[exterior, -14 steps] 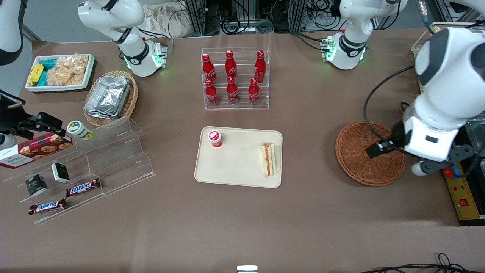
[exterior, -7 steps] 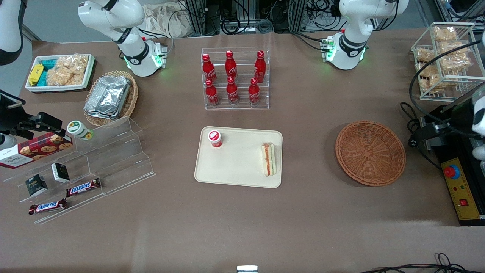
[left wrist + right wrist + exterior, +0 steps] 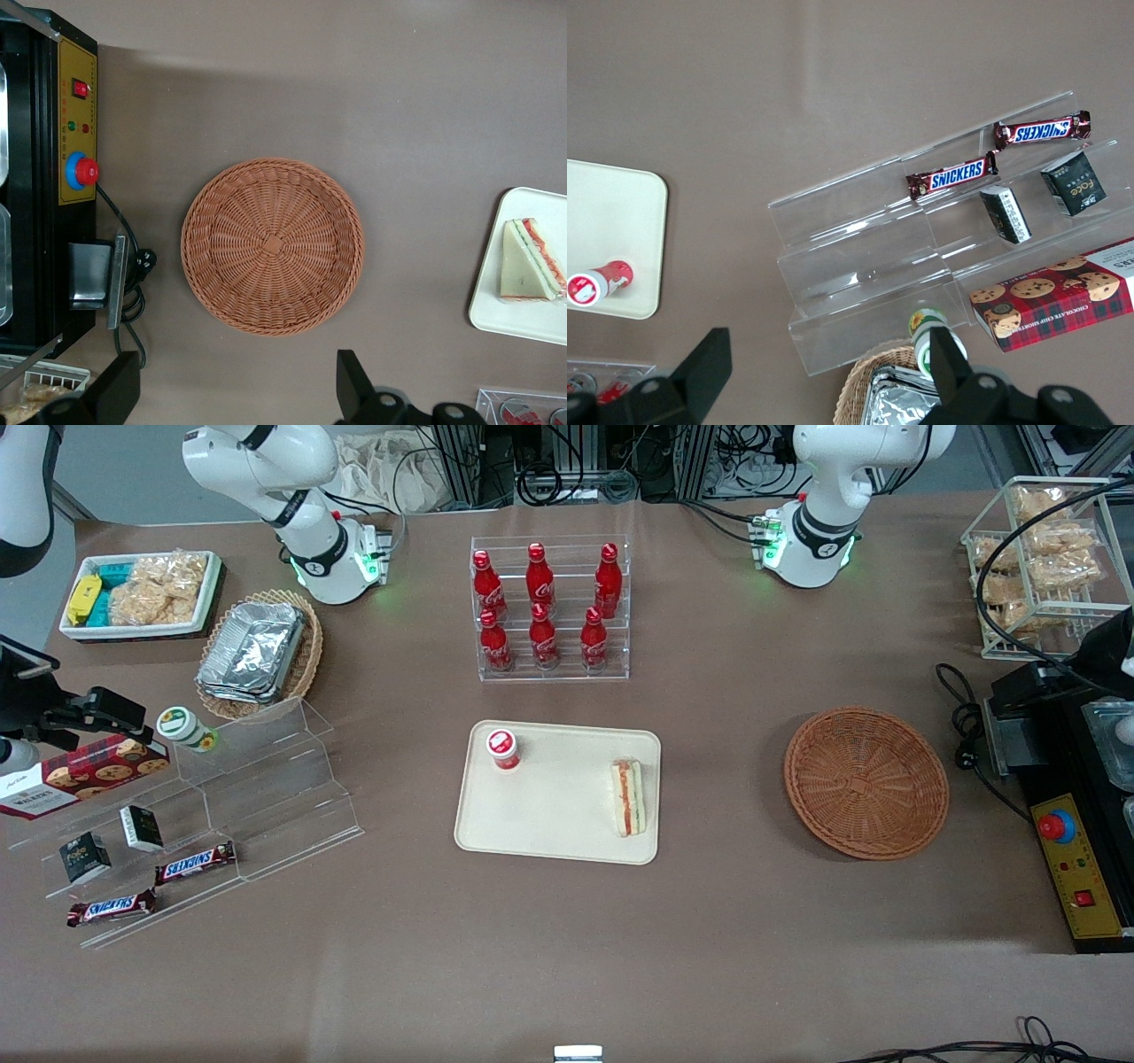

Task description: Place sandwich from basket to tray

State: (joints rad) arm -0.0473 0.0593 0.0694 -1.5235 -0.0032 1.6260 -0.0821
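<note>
The sandwich [image 3: 628,798] [image 3: 529,259] lies on the cream tray [image 3: 558,815] [image 3: 523,319], close to the tray's edge nearest the basket. Nothing lies in the reddish-brown wicker basket [image 3: 866,782] [image 3: 273,245], which sits toward the working arm's end of the table. My gripper [image 3: 235,394] hangs high over the table, a little farther from the front camera than the basket. It is open wide with nothing between its fingers [image 3: 354,390]. In the front view the gripper itself is partly in sight at the working arm's end.
A small red-capped bottle [image 3: 502,748] stands on the tray. A black control box with a red button [image 3: 1076,868] [image 3: 75,133] and a cable [image 3: 966,717] lie beside the basket. A wire rack of snack bags [image 3: 1045,540] and a cola bottle rack [image 3: 549,611] stand farther back.
The left arm has pulled away from over the basket, toward the working arm's end of the table and almost out of the front view. Sandwich, tray and basket have not moved.
</note>
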